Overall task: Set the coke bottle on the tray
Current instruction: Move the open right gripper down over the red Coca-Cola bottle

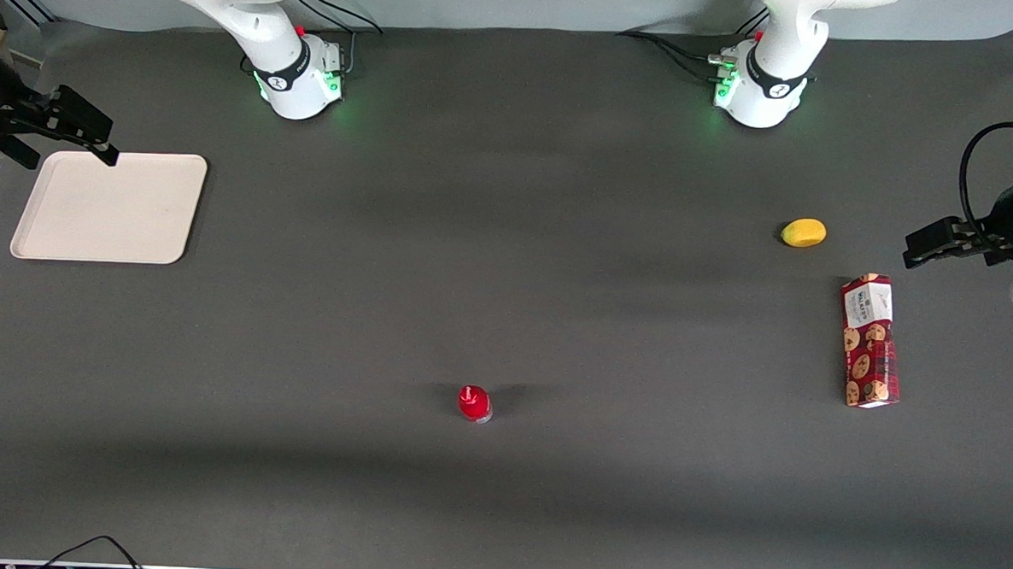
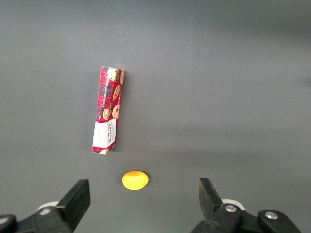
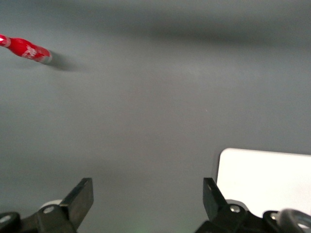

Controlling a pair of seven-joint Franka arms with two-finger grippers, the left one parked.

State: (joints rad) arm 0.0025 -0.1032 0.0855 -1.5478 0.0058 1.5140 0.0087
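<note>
The gripper (image 1: 94,142) hung at the working arm's end of the table, over the corner of the tray (image 1: 108,216) that lay farthest from the front camera. Its jaws stood wide apart, with nothing between them and nothing touched; the right wrist view showed the two fingers (image 3: 82,196) spread with only bare table (image 3: 155,121) in the gap and a corner of the tray (image 3: 265,177) beside one of them.

The coke bottle (image 1: 474,403) stood upright on the table, well apart from both the tray and the gripper, about midway along the table and nearer to the front camera than the tray. It appeared small and distant in the right wrist view (image 3: 26,50).

Toward the parked arm's end lay a lemon (image 1: 804,232) and, nearer the front camera, a cookie box (image 1: 870,341) flat on its side.
</note>
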